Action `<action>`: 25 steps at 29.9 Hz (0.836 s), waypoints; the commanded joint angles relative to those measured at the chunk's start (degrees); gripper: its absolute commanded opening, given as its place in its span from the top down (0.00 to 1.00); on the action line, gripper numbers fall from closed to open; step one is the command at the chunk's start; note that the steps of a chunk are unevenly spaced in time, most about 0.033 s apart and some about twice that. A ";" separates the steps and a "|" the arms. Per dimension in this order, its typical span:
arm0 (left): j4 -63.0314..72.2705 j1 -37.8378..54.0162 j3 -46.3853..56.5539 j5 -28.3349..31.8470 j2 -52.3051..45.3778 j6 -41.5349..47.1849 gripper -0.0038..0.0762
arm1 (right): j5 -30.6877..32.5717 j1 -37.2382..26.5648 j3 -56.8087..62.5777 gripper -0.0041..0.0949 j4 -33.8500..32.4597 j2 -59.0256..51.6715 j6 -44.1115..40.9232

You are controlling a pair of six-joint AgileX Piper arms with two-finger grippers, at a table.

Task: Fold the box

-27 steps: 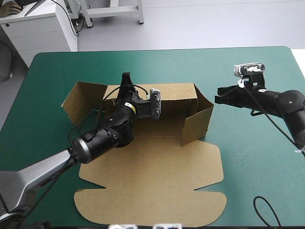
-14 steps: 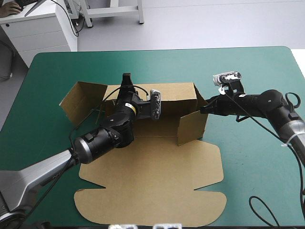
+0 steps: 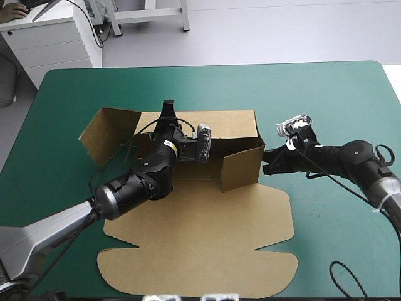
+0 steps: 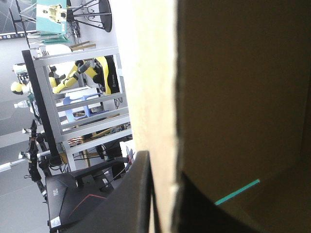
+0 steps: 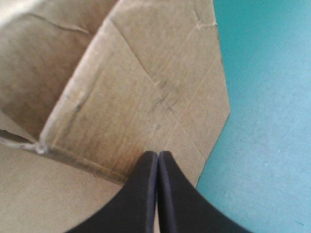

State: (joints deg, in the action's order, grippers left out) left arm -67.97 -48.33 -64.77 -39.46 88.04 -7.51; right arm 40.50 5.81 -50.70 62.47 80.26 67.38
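Right gripper [image 3: 265, 162] first, coming in from 3 o'clock: its black fins are pressed into a single point, holding nothing, and that point is up against the outside of the right-hand flap [image 3: 241, 168]. The left gripper [image 3: 166, 108], reaching in from 8 o'clock, is pinched on the top edge of the rear wall [image 3: 229, 120], board sandwiched between its fins. The piece itself, a cut sheet of brown corrugated board that is to be the box [image 3: 200, 244], sits mid-table on the teal-green cover [image 3: 326, 94]. Its rear wall stands toward 12 o'clock, the right-hand flap is angled inward, the left-hand flap [image 3: 109, 133] is splayed toward 10, and the broad lid panel lies flat toward 6.

Now the worry: that's a bare point shoving a springy panel. If it rides off the free edge, the flap will likely spring back toward 3 o'clock. Push too hard and the whole sheet could skate toward 9, or the crease could buckle instead of hinging. The left pinch looks like the only anchor; if it slips, the rear wall may flop. The left-hand flap isn't up yet, so that side gives no support.
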 commanded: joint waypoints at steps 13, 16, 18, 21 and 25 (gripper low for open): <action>4.73 -0.33 0.10 0.81 -0.90 0.30 0.95 | 4.36 1.42 -1.07 0.57 -1.11 -4.87 5.13; 4.73 -0.33 0.10 0.81 -0.90 0.30 0.95 | 5.36 1.42 -1.07 0.42 -1.57 -5.63 5.13; 4.73 -0.33 0.10 1.08 -0.90 0.30 0.95 | 5.65 1.42 -1.07 0.36 -0.35 -5.63 5.53; 5.09 -0.33 0.10 1.19 -0.90 0.30 0.95 | 5.10 1.42 -1.07 0.35 2.08 -5.16 7.34; 5.90 -0.33 0.10 1.19 -0.90 0.02 0.95 | 2.92 2.73 -1.07 0.35 4.50 -4.94 9.36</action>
State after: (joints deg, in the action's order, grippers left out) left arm -67.86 -48.34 -64.75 -39.37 88.04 -7.51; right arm 44.89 7.42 -50.44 62.72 76.44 74.83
